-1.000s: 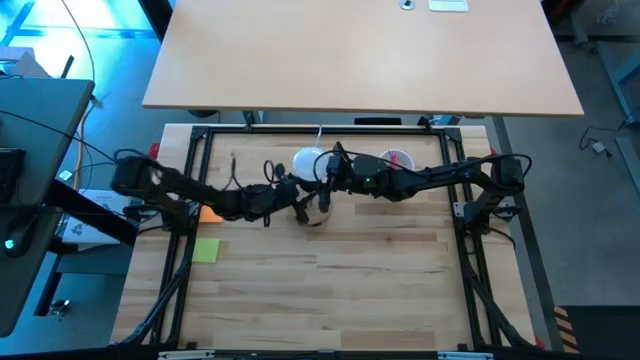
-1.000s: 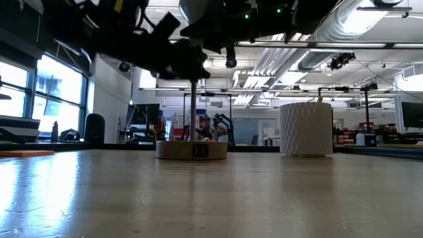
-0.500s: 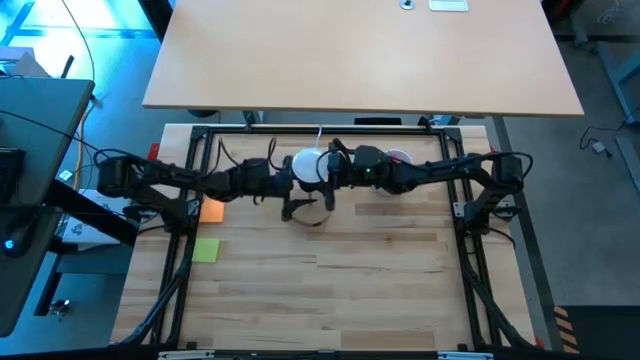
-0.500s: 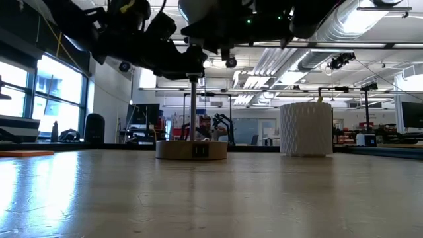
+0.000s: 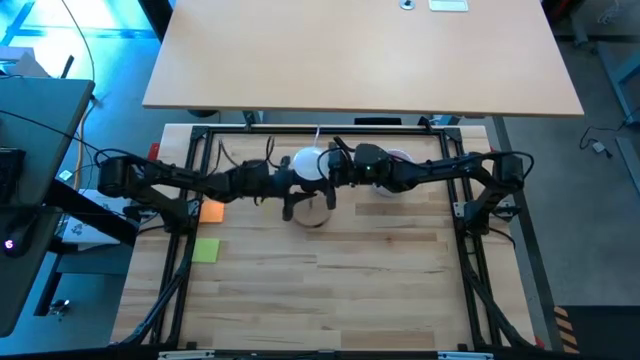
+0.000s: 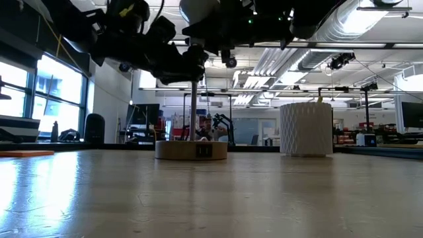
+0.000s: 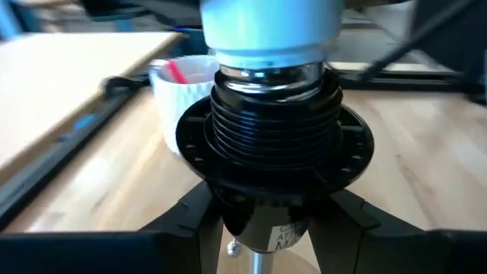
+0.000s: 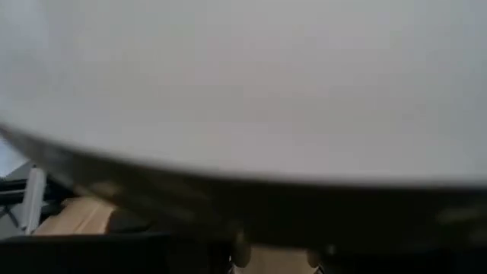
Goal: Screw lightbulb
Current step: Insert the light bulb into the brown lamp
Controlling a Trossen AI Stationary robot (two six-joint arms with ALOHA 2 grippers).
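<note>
Lightbulb (image 5: 309, 165) clamped in right hand (image 5: 332, 168) — left hand (image 7: 268, 209) on black socket (image 7: 275, 137), grip state unclear

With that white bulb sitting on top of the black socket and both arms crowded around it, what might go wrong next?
1. The lightbulb has its silvery neck just entering the black socket; if it sits tilted, the threads may bind.
2. The socket stands on a thin stem above the wooden base, so a sideways push might tip the stand.
3. The left gripper and right gripper meet closely at the bulb and might bump each other.
</note>
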